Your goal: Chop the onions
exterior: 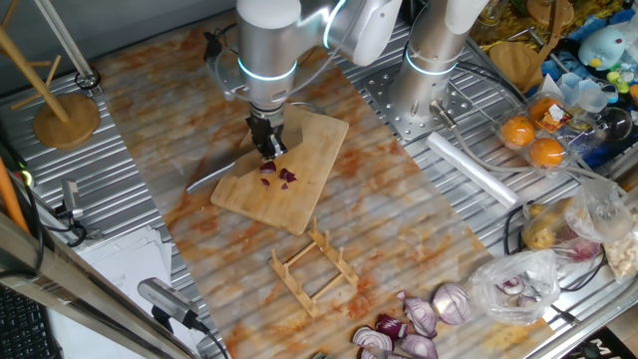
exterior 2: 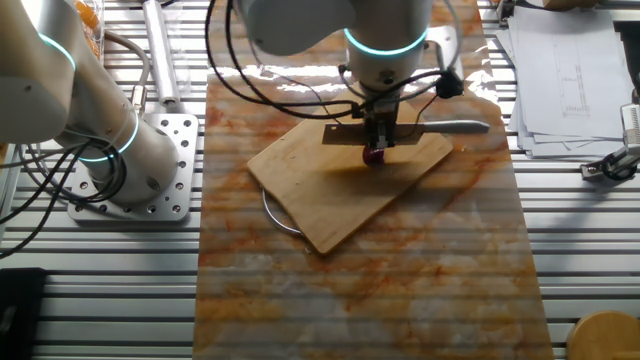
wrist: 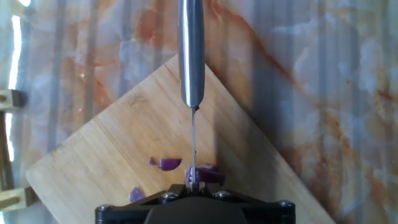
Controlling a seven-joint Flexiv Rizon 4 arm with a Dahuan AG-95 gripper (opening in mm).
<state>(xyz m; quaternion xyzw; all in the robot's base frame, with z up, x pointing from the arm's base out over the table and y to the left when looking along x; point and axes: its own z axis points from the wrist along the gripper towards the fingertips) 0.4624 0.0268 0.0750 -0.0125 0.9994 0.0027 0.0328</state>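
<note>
A small cluster of dark red-purple onion pieces (exterior: 279, 177) lies on the wooden cutting board (exterior: 299, 204). My gripper (exterior: 267, 146) stands right over them, shut on a knife. In the other fixed view the knife's steel handle (exterior 2: 455, 126) sticks out to the right of the gripper (exterior 2: 378, 138), and the onions (exterior 2: 374, 156) show just below the fingers. In the hand view the knife (wrist: 191, 50) runs edge-on up the frame from the gripper (wrist: 194, 184). Its thin blade comes down among the onion pieces (wrist: 169, 163) on the board (wrist: 93, 162).
A wooden rack (exterior: 314, 264) lies just in front of the board. Halved red onions (exterior: 419, 319) and a clear bag of scraps (exterior: 518, 284) lie front right. A second arm's base (exterior: 429, 70), oranges (exterior: 533, 140) and a white roll (exterior: 474, 170) are at the right, and a wooden stand (exterior: 65, 115) at the left.
</note>
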